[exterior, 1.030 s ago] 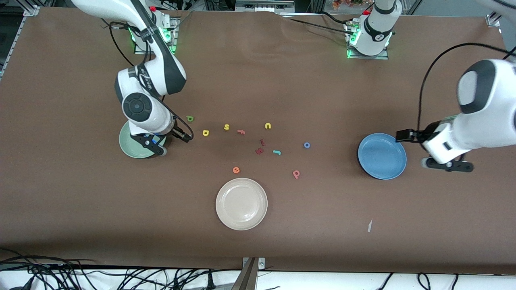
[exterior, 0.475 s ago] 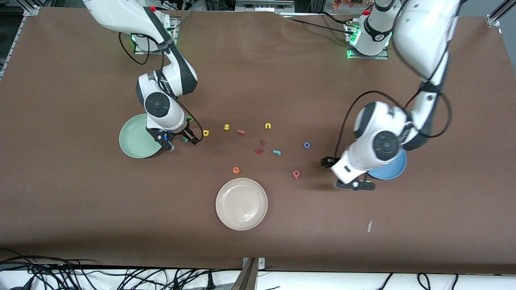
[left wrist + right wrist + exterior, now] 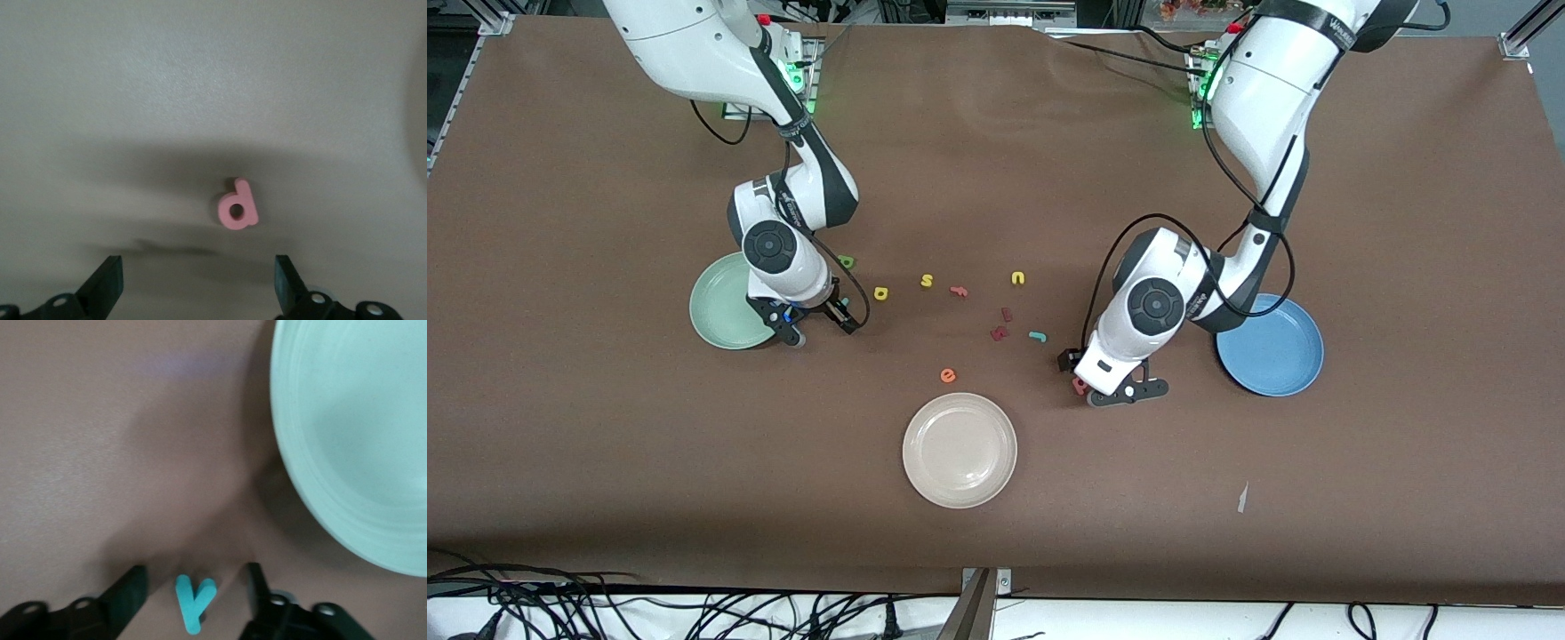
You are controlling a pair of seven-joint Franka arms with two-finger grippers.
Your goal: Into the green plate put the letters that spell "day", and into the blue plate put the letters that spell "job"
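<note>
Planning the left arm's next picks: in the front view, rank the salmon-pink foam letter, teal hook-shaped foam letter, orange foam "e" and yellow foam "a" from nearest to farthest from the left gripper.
1. Salmon-pink foam letter: directly beneath the left gripper.
2. Teal hook-shaped foam letter: farther from the front camera, toward the right arm's end.
3. Orange foam "e": near the cream-white plate.
4. Yellow foam "a": close to the right gripper.

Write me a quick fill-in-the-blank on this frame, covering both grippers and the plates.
1. Between the open right gripper's fingers sits a teal letter, shaped like a ____.
2. The open left gripper hangs over a foam letter coloured ____.
3. The teal letter is right beside the ____ plate.
4. The plate nearest the front camera is coloured ____.

Missing words: y; pink; green; cream-white
</note>
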